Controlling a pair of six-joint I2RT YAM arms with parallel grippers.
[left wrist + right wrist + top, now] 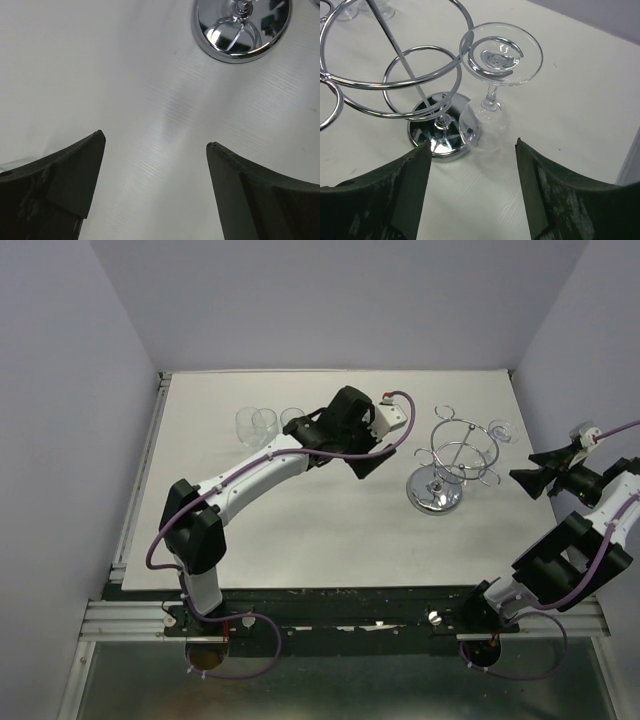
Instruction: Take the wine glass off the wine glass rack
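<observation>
Had right gripper (pixel 472 142) open, empty, facing glass (pixel 490 99) hung foot-up in rack (pixel 436 141); left gripper (pixel 155 138) open too. Looked light, brittle, slippery: best gripped softly around bowl

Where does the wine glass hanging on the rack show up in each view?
Top external: wine glass right of centre, on the right side of the wine glass rack.
Left wrist: not identifiable.
Right wrist: centre, hanging upside down.
Shared landmark: the rack's mirrored disc base, in all three.

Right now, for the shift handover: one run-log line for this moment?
left gripper: open, over table | right gripper: open, facing wine glass | wine glass: hanging on wine glass rack
</observation>
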